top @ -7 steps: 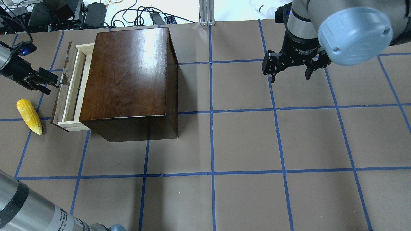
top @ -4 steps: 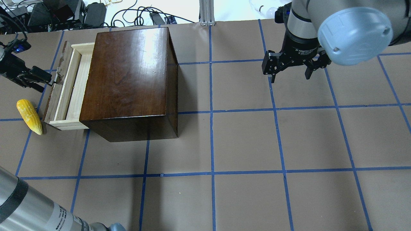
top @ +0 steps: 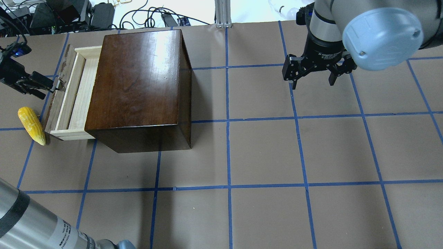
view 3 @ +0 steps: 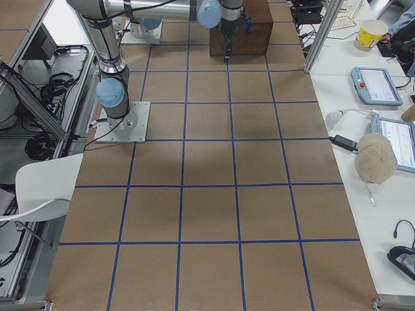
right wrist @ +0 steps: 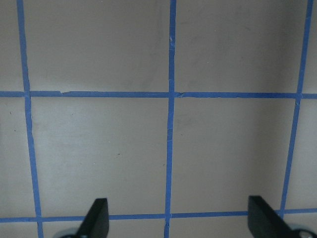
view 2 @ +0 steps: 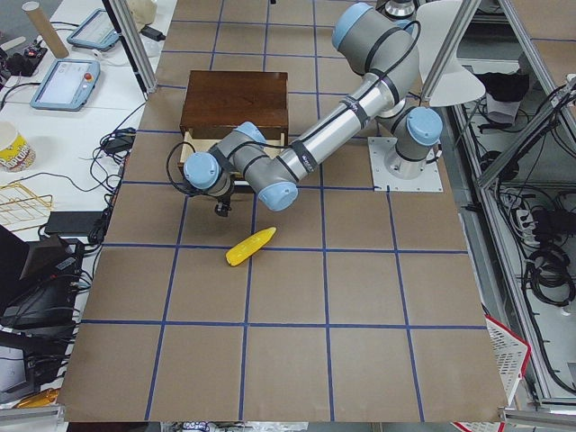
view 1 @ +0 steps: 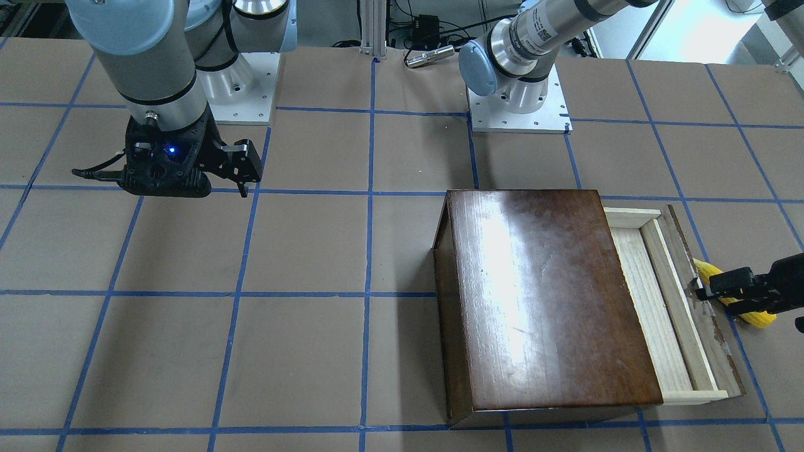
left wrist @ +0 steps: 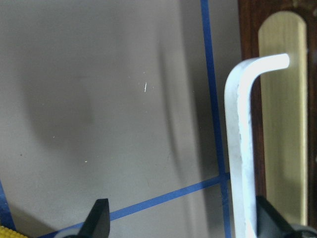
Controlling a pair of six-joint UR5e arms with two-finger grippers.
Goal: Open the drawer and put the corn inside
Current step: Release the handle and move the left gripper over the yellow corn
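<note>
Left jaws sit at the drawer (top: 74,97) front. The wrist view shows them spread wide, with the whitish handle (left wrist: 242,148) between them and close against one finger, hooked rather than pinched. Right jaws are also spread, hanging over bare worktop (top: 263,152), well apart from everything and idle.

The drawer is part-way out of the dark box (top: 138,79), with a strip of pale tray showing. The corn (top: 32,125) lies on the worktop just beside the left jaws, on the robot's side of them. Its pointed tip is right by the drawer's near front corner. I can't tell whether they touch.

Risks, as I judge them:
- Handle only hooked, not clamped. Any sideways drift of the left jaws could let it slip out mid-pull.
- More pull could make the front panel (top: 55,100) nudge the corn tip. The cob would then roll or spin away from the left jaws, out of line for the pick.
- The drawer looks slightly skewed to the box. An off-axis pull may jam it or drag the whole box toward the left jaws.
- Pulled too far, the tray could come right out and tip.
- The open strip looks narrow. The corn probably has to go in lengthwise, or it will catch on the box edge or tray rim.
- The cob is tapered, round and looks slick, so a pinch near the tip may squirt it out. A mid-body grip looks safer.
- The corn is so close beside the left jaws that backing off the handle carelessly could knock it.
</note>
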